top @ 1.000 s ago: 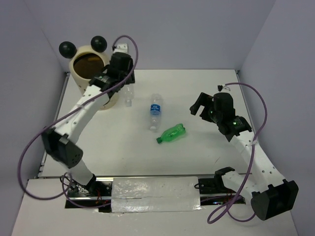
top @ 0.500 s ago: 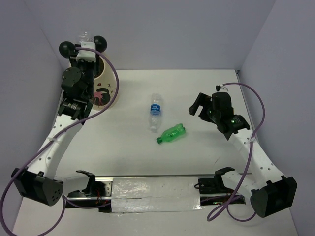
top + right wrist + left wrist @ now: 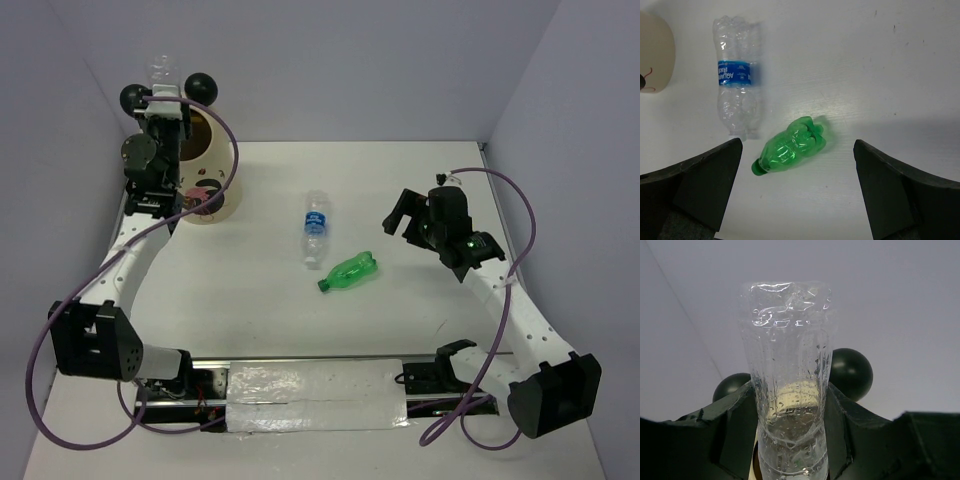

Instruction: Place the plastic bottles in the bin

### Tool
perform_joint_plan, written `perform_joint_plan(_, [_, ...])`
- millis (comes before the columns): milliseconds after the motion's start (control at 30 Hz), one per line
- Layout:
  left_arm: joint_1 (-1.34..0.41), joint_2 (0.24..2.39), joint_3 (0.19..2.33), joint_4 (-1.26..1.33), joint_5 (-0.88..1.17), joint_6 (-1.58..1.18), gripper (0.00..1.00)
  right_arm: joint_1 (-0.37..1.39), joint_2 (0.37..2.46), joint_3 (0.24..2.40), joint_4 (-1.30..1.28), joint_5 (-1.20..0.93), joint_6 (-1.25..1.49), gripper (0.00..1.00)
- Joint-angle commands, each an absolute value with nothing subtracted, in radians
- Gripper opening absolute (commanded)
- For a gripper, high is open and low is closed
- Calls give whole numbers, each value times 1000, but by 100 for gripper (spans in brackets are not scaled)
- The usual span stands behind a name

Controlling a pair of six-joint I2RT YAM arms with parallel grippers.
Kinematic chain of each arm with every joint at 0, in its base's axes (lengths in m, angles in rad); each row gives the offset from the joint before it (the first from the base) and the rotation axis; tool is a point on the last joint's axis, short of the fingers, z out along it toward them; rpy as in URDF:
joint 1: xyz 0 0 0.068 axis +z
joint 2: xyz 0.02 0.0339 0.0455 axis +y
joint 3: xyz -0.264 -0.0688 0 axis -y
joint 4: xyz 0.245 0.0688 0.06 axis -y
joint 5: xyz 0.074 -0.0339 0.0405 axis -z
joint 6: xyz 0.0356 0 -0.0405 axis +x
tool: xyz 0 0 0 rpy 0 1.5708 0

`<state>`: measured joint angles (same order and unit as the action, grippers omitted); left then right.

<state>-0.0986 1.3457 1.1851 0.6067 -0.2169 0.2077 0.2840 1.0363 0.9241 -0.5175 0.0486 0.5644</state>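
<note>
My left gripper (image 3: 163,96) is shut on the slim clear bottle (image 3: 159,68) and holds it upright above the cream bin (image 3: 214,150). In the left wrist view the bottle (image 3: 788,365) stands between my fingers (image 3: 735,425), with the bin's two black ball ears (image 3: 852,373) behind it. The clear bottle with a blue label (image 3: 316,227) and the green bottle (image 3: 349,271) lie mid-table. My right gripper (image 3: 400,214) is open, above the table right of them. In the right wrist view the green bottle (image 3: 790,146) lies between my open fingers (image 3: 700,185). The short wide clear bottle is not in view.
Purple-grey walls close off the back and both sides. The bin (image 3: 654,50) stands at the far left corner of the white table (image 3: 400,320). The arm bases and a foil-covered rail (image 3: 315,395) run along the near edge.
My left gripper has lifted the slim clear bottle from the table right of the bin and swung it left and up, over the bin. The right arm has barely moved.
</note>
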Motion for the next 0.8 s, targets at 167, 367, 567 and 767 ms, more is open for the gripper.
perform_joint_plan(167, [-35, 1423, 1138, 903, -97, 86, 60, 293, 1060, 954, -492, 64, 558, 100])
perform_joint_plan(367, [-17, 1460, 1039, 1032, -37, 11, 62, 293, 1080, 974, -497, 72, 545, 100])
perform_joint_plan(567, [-18, 1440, 986, 1055, -32, 9, 76, 293, 1081, 957, -486, 64, 545, 100])
perform_joint_plan(767, [-18, 1375, 1000, 959, -52, 26, 99, 293, 1074, 945, -474, 46, 557, 100])
